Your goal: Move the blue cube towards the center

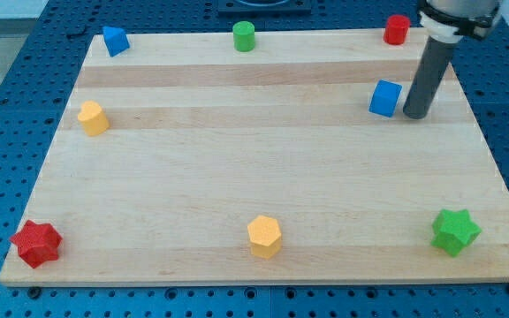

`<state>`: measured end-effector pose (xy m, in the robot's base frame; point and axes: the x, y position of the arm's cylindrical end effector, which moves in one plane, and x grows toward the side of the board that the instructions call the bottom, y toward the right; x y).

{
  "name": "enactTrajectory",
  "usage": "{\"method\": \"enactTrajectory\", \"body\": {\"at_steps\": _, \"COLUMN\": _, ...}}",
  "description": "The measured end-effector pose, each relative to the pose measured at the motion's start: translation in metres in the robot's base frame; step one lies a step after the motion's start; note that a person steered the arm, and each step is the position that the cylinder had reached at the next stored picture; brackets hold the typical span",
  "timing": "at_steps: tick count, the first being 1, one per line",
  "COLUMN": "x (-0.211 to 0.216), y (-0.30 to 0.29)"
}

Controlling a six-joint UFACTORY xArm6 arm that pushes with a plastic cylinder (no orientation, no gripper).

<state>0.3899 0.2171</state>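
Note:
The blue cube (384, 98) sits on the wooden board (263, 185) at the view's upper right. My tip (415, 115) rests on the board just to the right of the blue cube, a small gap away or barely touching it. The dark rod rises from the tip towards the view's top right corner.
A red cylinder (397, 29) stands at the top right, a green cylinder (244, 36) at top centre, a blue wedge-like block (115, 41) at top left. A yellow block (93, 117) is at the left, a red star (35, 243) bottom left, a yellow hexagon (264, 236) bottom centre, a green star (455, 231) bottom right.

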Motion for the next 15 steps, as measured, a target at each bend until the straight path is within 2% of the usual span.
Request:
{"method": "enactTrajectory", "body": {"at_steps": 3, "x": -0.022, "y": 0.025}}
{"method": "enactTrajectory", "body": {"at_steps": 4, "x": -0.028, "y": 0.016}}
{"method": "enactTrajectory", "body": {"at_steps": 6, "x": -0.039, "y": -0.01}}
{"method": "enactTrajectory", "body": {"at_steps": 9, "x": -0.045, "y": -0.122}}
{"method": "enactTrajectory", "body": {"at_steps": 11, "x": -0.043, "y": -0.086}}
{"method": "enactTrajectory", "body": {"at_steps": 12, "x": -0.02, "y": -0.065}}
{"method": "enactTrajectory", "body": {"at_steps": 13, "x": -0.01, "y": -0.073}}
{"method": "enactTrajectory", "body": {"at_steps": 15, "x": -0.024, "y": -0.136}}
